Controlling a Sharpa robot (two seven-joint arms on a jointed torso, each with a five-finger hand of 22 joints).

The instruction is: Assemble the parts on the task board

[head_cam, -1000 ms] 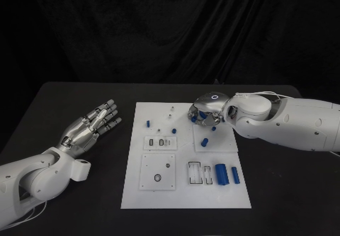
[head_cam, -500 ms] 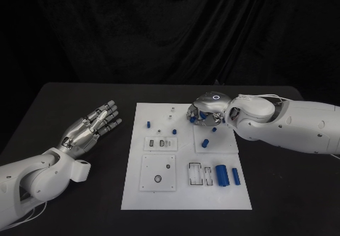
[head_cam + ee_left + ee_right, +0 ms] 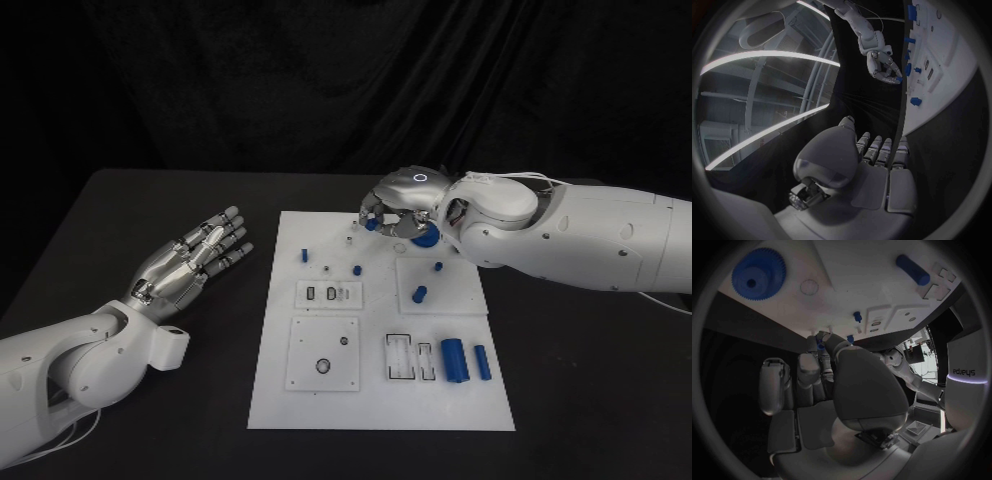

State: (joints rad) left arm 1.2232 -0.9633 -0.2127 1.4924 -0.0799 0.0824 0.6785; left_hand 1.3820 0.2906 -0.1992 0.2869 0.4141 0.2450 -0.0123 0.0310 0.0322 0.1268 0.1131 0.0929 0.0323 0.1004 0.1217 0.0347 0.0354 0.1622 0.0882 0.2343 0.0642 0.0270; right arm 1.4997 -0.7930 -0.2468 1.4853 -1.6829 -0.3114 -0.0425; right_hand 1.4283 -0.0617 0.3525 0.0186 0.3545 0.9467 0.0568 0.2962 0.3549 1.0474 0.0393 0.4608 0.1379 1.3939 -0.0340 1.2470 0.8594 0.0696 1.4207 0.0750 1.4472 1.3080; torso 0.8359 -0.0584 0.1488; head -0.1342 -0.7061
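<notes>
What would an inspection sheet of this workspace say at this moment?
Surface: black table, white task board in its middle.
Job's things: blue gear, blue cylinders and small pegs on the board.
Clutter: nothing seen.
Robot hands: left robot hand open beside the board; right robot hand pinches a small blue part above the board's far edge.
Cables: thin white cable at right wrist.
Surroundings: black curtain.

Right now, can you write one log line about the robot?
left hand: open, beside task board | right hand: holds small blue part above board's far edge
</notes>
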